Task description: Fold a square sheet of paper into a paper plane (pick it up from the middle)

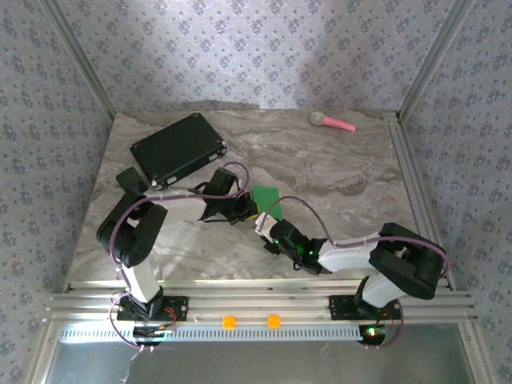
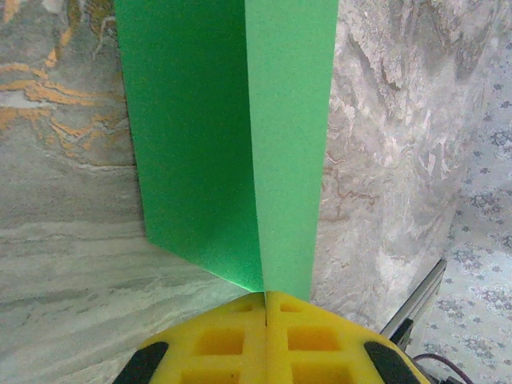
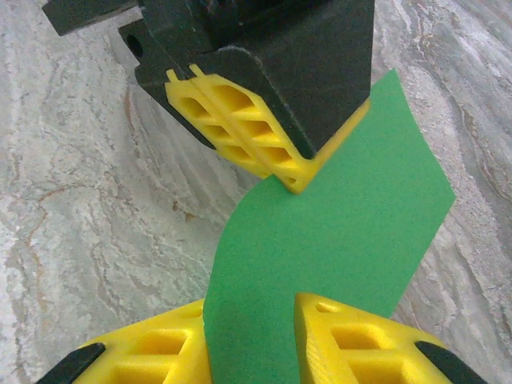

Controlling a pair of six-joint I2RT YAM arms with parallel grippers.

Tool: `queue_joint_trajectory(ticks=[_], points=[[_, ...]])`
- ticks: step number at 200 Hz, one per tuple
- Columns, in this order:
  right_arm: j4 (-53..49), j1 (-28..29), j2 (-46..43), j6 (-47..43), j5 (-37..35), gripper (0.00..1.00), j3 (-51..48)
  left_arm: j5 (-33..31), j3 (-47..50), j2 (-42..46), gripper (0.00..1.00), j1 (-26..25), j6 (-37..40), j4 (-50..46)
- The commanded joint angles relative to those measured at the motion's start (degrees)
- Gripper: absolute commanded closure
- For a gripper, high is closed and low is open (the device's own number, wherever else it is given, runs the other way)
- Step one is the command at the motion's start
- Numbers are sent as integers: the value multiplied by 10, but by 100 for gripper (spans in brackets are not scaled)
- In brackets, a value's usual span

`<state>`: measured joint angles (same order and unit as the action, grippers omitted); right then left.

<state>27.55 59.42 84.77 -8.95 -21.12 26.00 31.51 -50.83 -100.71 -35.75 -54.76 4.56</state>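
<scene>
The square sheet of paper [image 1: 266, 194], bright green, hangs above the marble table near its middle, folded along a centre crease [image 2: 252, 160]. My left gripper [image 2: 266, 298] is shut on the crease end, its yellow pads pressed together. From the right wrist, that left gripper [image 3: 290, 180] pinches the sheet's upper edge while the paper [image 3: 344, 232] curves down between my right gripper's [image 3: 252, 310] yellow fingers. Those jaws stand apart with the sheet in the gap: the left pad touches its edge and the right one is clear of it. The two grippers meet at the paper [image 1: 260, 220].
A black rectangular case [image 1: 178, 147] lies at the back left. A pink-handled microphone-like toy [image 1: 332, 122] rests at the back right. Aluminium rails run along the right edge [image 1: 408, 172] and the near edge [image 1: 256, 304]. Patterned walls enclose the table.
</scene>
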Motion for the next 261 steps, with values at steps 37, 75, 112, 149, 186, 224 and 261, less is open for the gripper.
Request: queue_joint_trajectory(ticks=[37, 75, 112, 149, 186, 224, 261], points=[[15, -7, -13, 24, 30, 76, -4, 2, -6, 10, 96, -4, -5, 6], [21, -11, -19, 30, 43, 78, -8, 0, -7, 10, 96, -4, -5, 6], [25, -14, -21, 26, 63, 82, -13, 1, -7, 9, 96, -4, -4, 5], [13, -16, -22, 24, 62, 91, -12, 0, -7, 10, 96, -5, -3, 4], [8, -20, -24, 28, 88, 98, -6, -10, -7, 18, 84, -5, 0, -4], [-47, -57, -42, 95, 214, 100, 6, -87, -11, 63, 56, 8, 37, -85], [-99, -158, -25, 226, 442, 100, 45, -119, -1, 104, 48, 48, 42, -109]])
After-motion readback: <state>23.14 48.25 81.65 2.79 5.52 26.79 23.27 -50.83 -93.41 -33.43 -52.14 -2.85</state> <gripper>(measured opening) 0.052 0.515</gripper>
